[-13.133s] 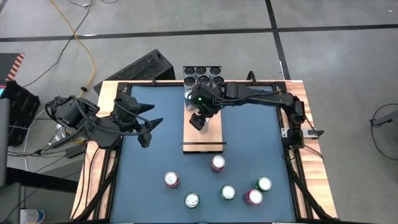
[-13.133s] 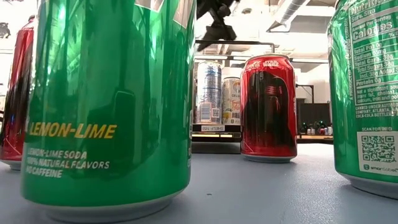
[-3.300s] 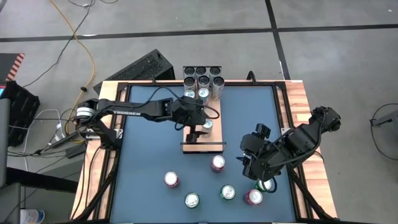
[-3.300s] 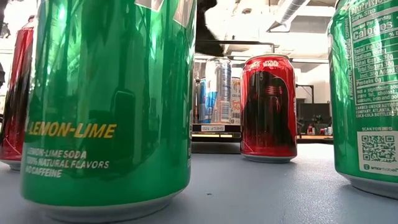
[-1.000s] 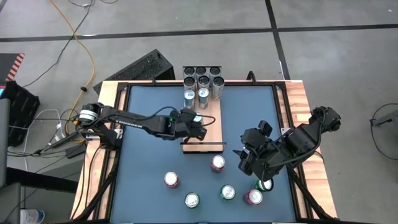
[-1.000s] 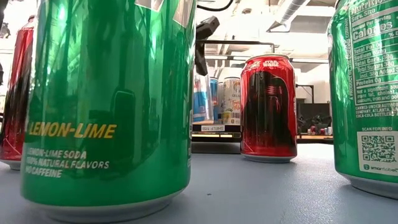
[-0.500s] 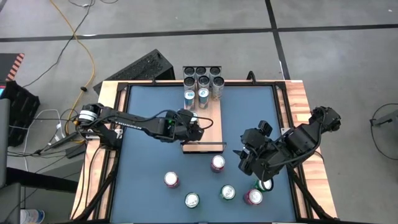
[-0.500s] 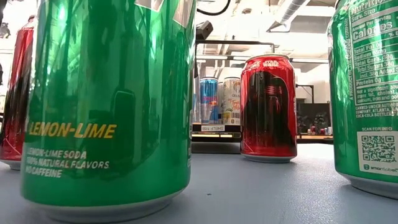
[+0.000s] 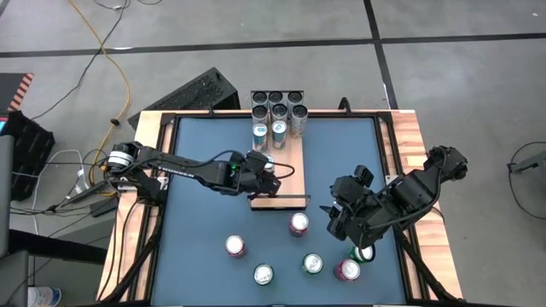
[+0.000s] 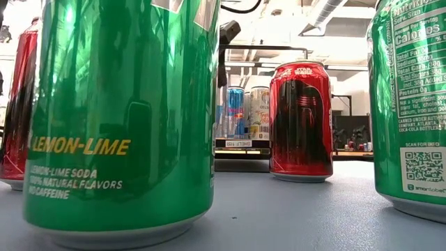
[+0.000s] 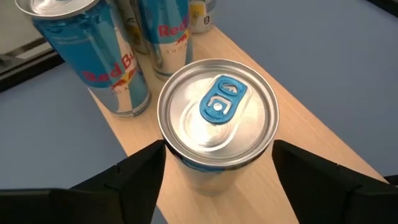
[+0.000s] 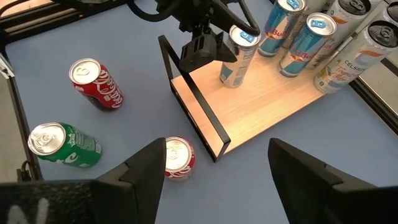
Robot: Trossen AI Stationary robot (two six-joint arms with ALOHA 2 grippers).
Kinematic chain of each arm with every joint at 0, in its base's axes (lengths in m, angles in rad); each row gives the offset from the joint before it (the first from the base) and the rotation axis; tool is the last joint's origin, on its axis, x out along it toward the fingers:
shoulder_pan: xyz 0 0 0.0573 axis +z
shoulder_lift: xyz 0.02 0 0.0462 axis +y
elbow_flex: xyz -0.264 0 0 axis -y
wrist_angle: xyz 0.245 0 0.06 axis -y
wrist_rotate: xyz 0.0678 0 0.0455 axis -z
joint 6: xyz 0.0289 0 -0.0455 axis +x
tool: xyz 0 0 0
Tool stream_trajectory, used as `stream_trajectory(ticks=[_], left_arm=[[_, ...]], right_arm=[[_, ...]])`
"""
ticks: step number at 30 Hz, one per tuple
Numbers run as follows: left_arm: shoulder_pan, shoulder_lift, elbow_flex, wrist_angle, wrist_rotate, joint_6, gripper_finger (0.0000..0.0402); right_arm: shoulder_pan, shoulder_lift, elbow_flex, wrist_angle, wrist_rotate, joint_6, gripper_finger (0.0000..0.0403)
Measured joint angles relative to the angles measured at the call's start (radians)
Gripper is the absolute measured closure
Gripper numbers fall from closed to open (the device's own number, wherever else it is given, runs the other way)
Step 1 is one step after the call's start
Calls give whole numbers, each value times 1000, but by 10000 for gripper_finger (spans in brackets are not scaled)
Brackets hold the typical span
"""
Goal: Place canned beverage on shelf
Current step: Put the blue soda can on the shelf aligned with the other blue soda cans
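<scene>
- since a second ago, the left gripper (image 9: 271, 173) has let its fingers spread — they now stand apart on either side of the blue slim can (image 11: 216, 121) rather than clamped on it, and the wrist view shows a gap between each finger and the can wall.
- that can stands upright on the shelf (image 9: 290, 183), on the half nearer the front rail (image 12: 193, 93) and toward the shelf's left edge; two more blue cans (image 12: 298, 34) stand just behind it, in front of the dark-topped cans.
- right gripper (image 9: 339, 223) hangs with fingers apart above the table's right front area, holding nothing, near the loose cans.
- a red can (image 9: 299, 223) sits on the table (image 9: 205, 222) just in front of the shelf's front rail; the other red and green cans lie nearer the table's front edge.
- judgement: the can looks delivered — the placing step for this one seems done, and the left arm needs only to lift clear without nudging it.
</scene>
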Motion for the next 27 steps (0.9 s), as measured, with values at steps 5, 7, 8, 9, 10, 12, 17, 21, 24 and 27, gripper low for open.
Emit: stream_trajectory(ticks=[5, 7, 8, 9, 10, 12, 17, 21, 24, 27], left_arm=[[0, 0, 0, 4, 0, -11, 97], [0, 0, 0, 17, 6, 0, 89], [0, 0, 0, 22, 15, 1, 85], [0, 0, 0, 24, 23, 0, 82], [0, 0, 0, 27, 31, 1, 79], [1, 0, 0, 43, 53, 4, 75], [0, 0, 0, 43, 85, 15, 71], [0, 0, 0, 44, 84, 30, 71], [0, 0, 0, 49, 85, 29, 71], [0, 0, 0, 71, 105, 27, 71]], right_arm=[[0, 0, 0, 0, 0, 0, 137], [0, 0, 0, 0, 0, 0, 137], [0, 0, 0, 0, 0, 0, 137], [0, 0, 0, 0, -1, 0, 137], [0, 0, 0, 0, -1, 0, 137], [0, 0, 0, 0, -1, 0, 137], [0, 0, 0, 0, -1, 0, 137], [0, 0, 0, 0, -1, 0, 137], [0, 0, 0, 0, -1, 0, 137], [-1, 0, 0, 0, 1, -1, 137]])
